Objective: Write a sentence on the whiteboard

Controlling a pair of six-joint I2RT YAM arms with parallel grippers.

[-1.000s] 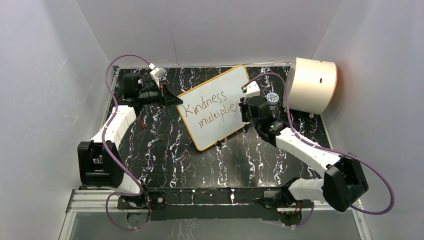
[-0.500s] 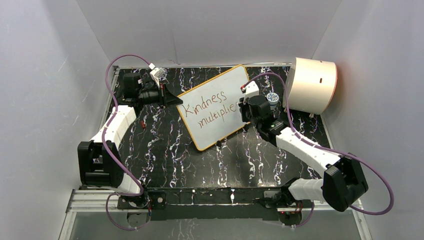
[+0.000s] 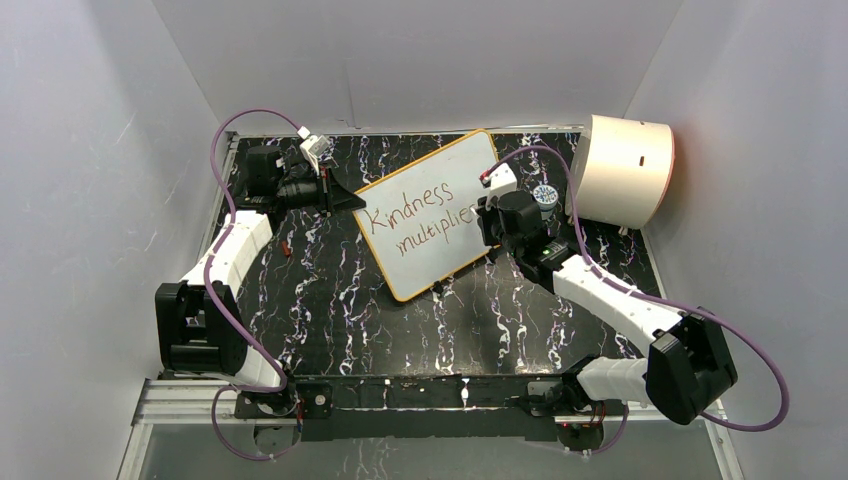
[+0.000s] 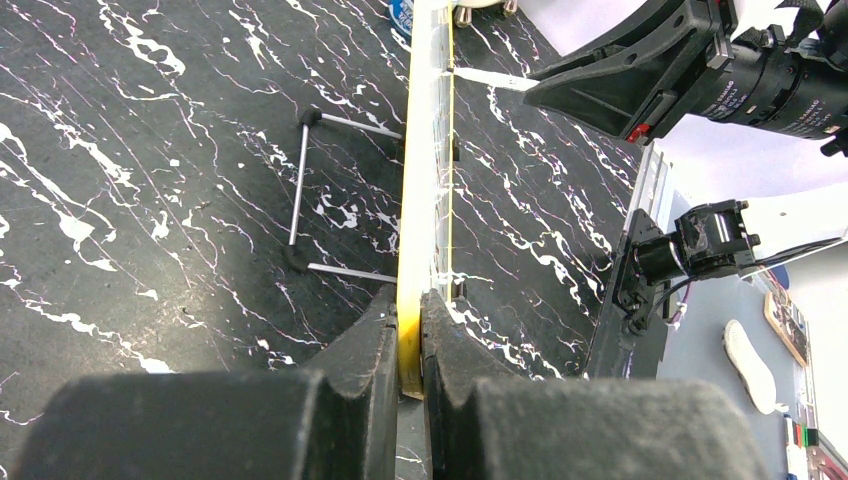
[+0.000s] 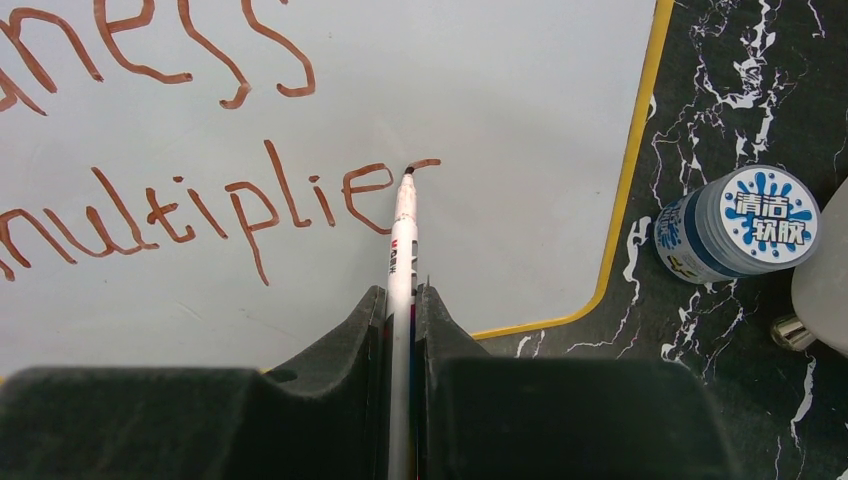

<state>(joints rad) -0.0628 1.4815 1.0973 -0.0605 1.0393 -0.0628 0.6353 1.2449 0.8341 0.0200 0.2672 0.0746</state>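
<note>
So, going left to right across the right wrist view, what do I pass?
red lettering → marker, its tip on the last letter → yellow rim of the whiteboard → blue-lidded bottle on the black mat

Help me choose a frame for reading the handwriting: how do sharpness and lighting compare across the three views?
Right wrist: dark red handwritten lettering sharp, no glare on the flat white whiteboard with orange-yellow rim, though the right arm's black fingers holding the white marker pen look soft. Top external: even light, lettering small. Left wrist: board edge-on, nothing readable, left arm's fingers blurred.
</note>
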